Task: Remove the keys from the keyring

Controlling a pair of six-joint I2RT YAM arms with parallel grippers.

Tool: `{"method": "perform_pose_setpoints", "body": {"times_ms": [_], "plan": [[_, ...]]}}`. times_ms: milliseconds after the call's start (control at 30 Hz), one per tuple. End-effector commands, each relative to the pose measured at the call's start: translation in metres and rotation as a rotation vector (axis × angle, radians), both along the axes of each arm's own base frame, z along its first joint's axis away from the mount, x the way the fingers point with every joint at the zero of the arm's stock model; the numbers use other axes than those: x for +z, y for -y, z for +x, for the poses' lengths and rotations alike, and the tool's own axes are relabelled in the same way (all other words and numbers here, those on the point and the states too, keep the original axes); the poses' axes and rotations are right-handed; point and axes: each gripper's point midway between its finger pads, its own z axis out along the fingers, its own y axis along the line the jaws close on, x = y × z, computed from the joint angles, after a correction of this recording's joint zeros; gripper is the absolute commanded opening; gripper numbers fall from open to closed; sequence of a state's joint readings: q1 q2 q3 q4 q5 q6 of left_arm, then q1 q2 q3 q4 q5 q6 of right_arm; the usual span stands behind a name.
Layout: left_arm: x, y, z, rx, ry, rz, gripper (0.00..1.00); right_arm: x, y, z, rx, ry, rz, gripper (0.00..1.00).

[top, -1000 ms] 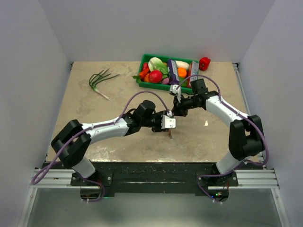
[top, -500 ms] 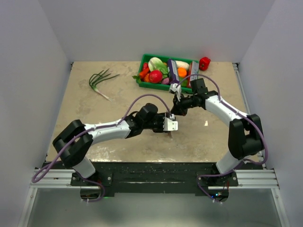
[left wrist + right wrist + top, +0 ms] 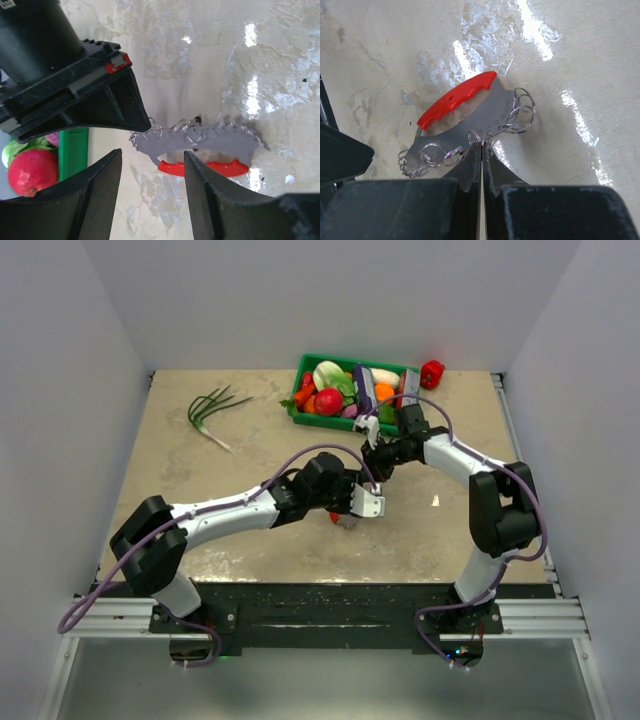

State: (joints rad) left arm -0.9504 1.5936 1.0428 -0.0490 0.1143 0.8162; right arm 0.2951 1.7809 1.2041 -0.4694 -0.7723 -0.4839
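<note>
The keyring (image 3: 520, 107) shows as several thin wire loops along a flat silvery toothed piece (image 3: 480, 122) with a red curved tag (image 3: 455, 100). Single keys cannot be told apart. My right gripper (image 3: 483, 146) is shut, pinching the silvery edge at one loop, and holds the bunch just above the table. In the left wrist view the bunch (image 3: 200, 142) and its red tag (image 3: 220, 169) hang at the tips of my left gripper (image 3: 152, 155), which is open, one finger on each side of the tag's end. From above, the left gripper (image 3: 368, 502) sits just below the right gripper (image 3: 372, 472).
A green basket (image 3: 300, 410) of toy vegetables stands at the back, close behind the right arm. A red pepper (image 3: 432, 373) lies beside it and spring onions (image 3: 212, 410) at the back left. White walls close in three sides.
My left arm has moved only a little, its gripper still at the bunch. The right gripper has come down a little towards the table, still shut on the bunch.
</note>
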Motion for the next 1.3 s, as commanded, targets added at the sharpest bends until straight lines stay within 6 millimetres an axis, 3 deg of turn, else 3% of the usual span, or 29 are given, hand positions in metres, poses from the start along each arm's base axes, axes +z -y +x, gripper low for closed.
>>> {"method": "perform_pose_setpoints", "body": {"times_ms": [0,200,367,500,700,900,1033,1200,1267], "plan": [[0.029,0.003,0.013,0.022,0.085,-0.035,0.57,0.037,-0.005,0.013,-0.039,0.08,0.05,0.0],[0.025,0.003,0.015,0.054,0.078,-0.068,0.57,0.066,0.0,0.006,-0.043,0.159,0.058,0.0],[0.038,-0.005,0.019,0.099,0.059,-0.118,0.57,0.12,0.016,-0.001,-0.099,0.309,0.032,0.0],[0.046,-0.018,0.024,0.125,0.054,-0.15,0.57,0.141,0.022,0.0,-0.143,0.374,0.004,0.0],[0.051,-0.035,0.026,0.157,0.065,-0.18,0.57,0.093,0.003,0.003,-0.115,0.303,-0.09,0.0],[0.045,-0.048,0.025,0.172,0.059,-0.188,0.57,0.046,-0.035,-0.002,-0.021,0.187,-0.112,0.0],[0.04,-0.057,0.023,0.184,0.058,-0.195,0.57,0.025,-0.064,-0.01,0.042,0.132,-0.111,0.0],[0.045,-0.071,0.026,0.207,0.06,-0.213,0.57,0.021,-0.101,-0.023,0.117,0.1,-0.077,0.0],[0.046,-0.076,0.028,0.217,0.059,-0.214,0.57,0.023,-0.104,-0.024,0.105,0.085,-0.059,0.0]]}}
